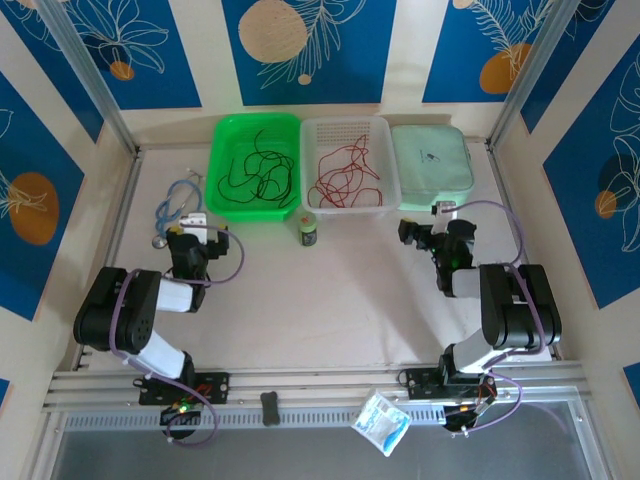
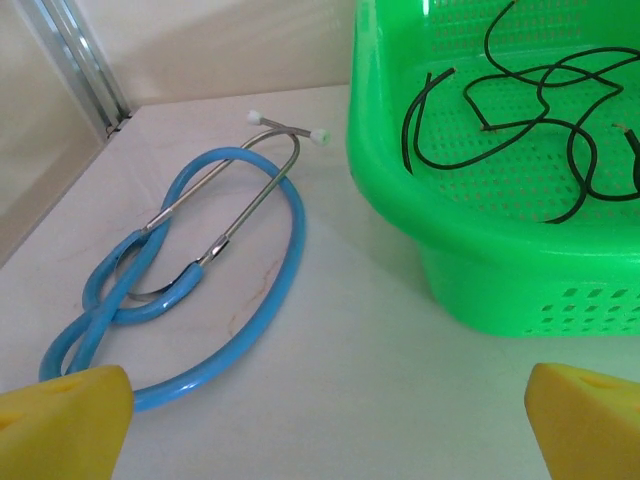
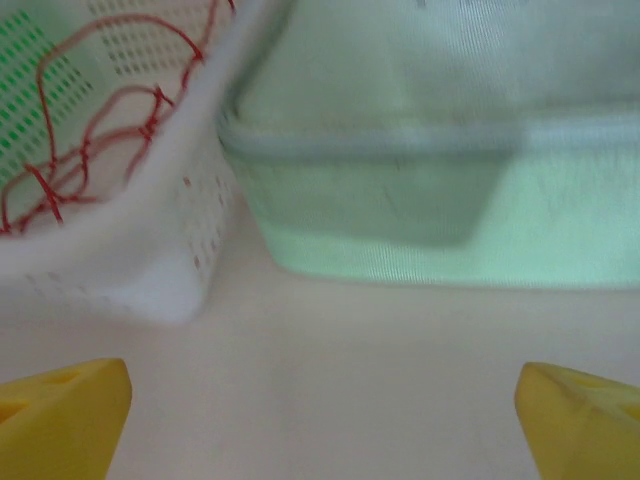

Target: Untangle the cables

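Top view: black thin cables (image 1: 262, 172) lie loose in the green perforated plastic basket (image 1: 225, 160) at the far side of the tabletop (image 1: 320, 310). Red thin cables (image 1: 340, 175) are in the white perforated plastic basket (image 1: 390, 165) just beside it. Each bundle loops over itself. The blue-tubed stethoscope (image 1: 175, 205) lies on the tabletop left of the green basket, and a pale green lidded box (image 1: 432, 160) sits right of the white one. Both arms are low and short of the baskets

Left wrist view: the yellow left fingers (image 2: 60, 425) stand wide with nothing between them, aimed at the gap between stethoscope and green basket. The black strands cross in a few places, and free ends show near the basket's near wall

Right wrist view: the yellow right fingers (image 3: 60, 420) are also wide and empty, facing the seam between the white basket and the green box. The red strands are kinked, with one tight crossing mid-bundle

Handling, my read: the wires are very light, limp and springy, so they hold their kinks. They look thin enough to slip from a loose pinch and to snag on each other or the basket holes. Best hold is a free end or an outer loop clear of the crossings, then a slow lift so one strand peels off
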You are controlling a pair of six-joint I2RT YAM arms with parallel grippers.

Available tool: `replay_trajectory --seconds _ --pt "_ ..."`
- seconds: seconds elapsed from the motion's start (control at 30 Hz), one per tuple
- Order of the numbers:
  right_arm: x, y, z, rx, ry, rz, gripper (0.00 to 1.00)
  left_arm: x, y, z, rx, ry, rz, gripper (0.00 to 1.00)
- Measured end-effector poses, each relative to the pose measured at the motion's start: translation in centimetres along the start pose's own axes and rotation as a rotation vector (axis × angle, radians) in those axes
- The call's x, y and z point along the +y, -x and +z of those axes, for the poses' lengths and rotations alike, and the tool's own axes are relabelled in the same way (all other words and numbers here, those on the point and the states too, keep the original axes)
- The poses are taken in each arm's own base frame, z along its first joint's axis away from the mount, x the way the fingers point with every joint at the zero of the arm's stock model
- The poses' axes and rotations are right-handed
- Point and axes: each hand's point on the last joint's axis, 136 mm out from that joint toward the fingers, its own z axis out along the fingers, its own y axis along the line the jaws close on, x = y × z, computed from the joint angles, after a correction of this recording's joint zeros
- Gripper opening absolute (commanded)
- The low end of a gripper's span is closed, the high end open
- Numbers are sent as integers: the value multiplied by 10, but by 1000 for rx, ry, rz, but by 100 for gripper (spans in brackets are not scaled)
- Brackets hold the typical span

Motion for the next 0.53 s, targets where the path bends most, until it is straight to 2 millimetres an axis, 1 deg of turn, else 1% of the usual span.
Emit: replay_trajectory --seconds 0.07,0.27,0.53 --pt "2 3 1 -5 10 -7 99 -3 -1 0 6 -17 3 100" --pt "3 -4 1 22 17 -5 99 -16 -3 3 30 -95 14 100" --pt "3 -5 1 27 18 -7 99 -20 -4 4 37 -125 13 100"
